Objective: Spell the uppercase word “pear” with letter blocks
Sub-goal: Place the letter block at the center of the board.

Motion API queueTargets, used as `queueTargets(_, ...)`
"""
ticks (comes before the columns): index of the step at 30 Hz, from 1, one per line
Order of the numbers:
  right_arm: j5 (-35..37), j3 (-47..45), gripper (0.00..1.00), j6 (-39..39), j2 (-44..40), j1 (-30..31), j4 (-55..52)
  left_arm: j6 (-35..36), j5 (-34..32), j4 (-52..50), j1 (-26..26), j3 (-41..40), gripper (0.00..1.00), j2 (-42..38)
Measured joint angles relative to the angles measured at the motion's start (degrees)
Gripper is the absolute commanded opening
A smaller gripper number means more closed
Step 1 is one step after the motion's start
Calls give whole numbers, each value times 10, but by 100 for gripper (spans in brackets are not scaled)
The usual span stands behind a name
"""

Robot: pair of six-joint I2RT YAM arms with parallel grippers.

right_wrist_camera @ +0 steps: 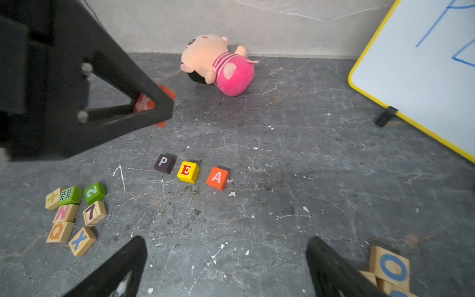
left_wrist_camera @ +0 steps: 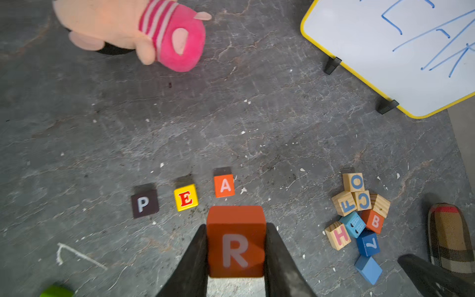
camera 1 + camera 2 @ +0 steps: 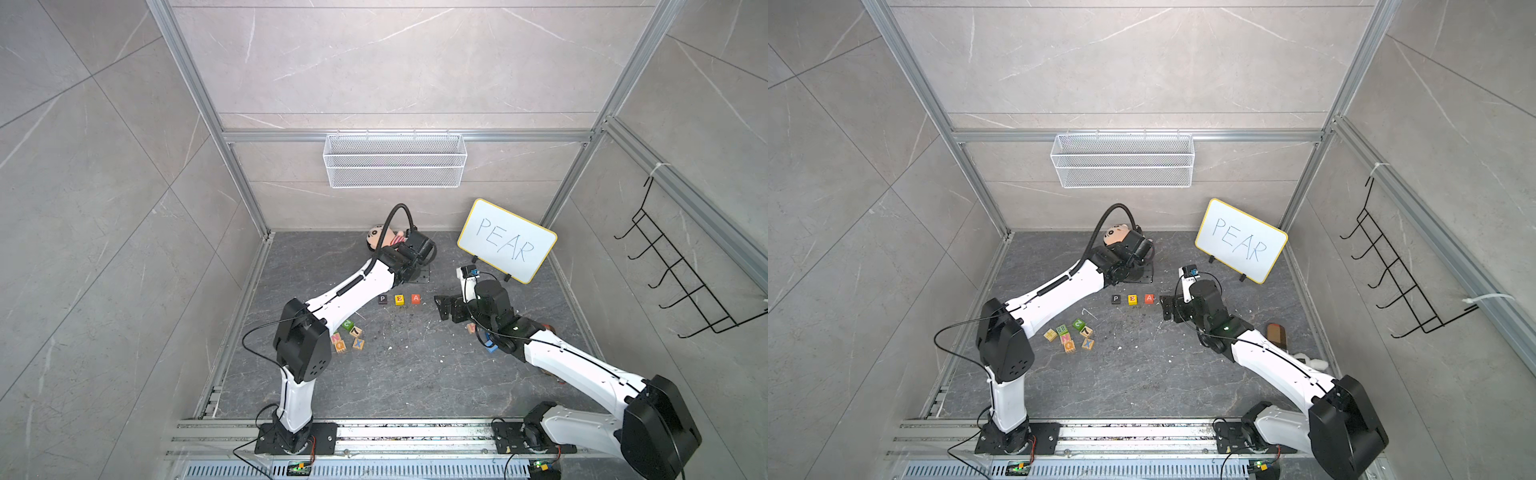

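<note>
left fingers (image 2: pixel 190 264) are clamped on the red-orange r block (image 2: pixel 236 241), while right fingers (image 1: pixel 115 270) stand wide apart.

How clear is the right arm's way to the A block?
Likely yes: the open right gripper faces the A block with nothing between; the left gripper, shut on the R block, hangs aside.

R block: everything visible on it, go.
The R block is a red-orange cube with rounded edges and a matte painted look, its white R facing the left wrist camera. The left gripper is shut on it, black fingers on opposite side faces. It is held square, apart from the A block. Both top views hide it under the left arm.
</note>
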Motion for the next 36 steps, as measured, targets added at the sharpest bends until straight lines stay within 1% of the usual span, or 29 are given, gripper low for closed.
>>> queueTargets(6,14,-25,99,17,-2,-30,-21,4,25,-3,-9,87,15,85)
queueTargets(10,19,-37,99,21,-2,-38,-25,3,37,-4,-10,127,15,134)
queueTargets(21,42,-53,99,25,-3,-44,-18,-8,66,-12,-10,166,15,249)
queueTargets(27,35,-53,99,25,-1,-44,-17,-13,71,-26,-10,189,16,276)
queueTargets(36,31,-53,99,25,-2,-44,-16,-25,77,-43,-12,200,16,285)
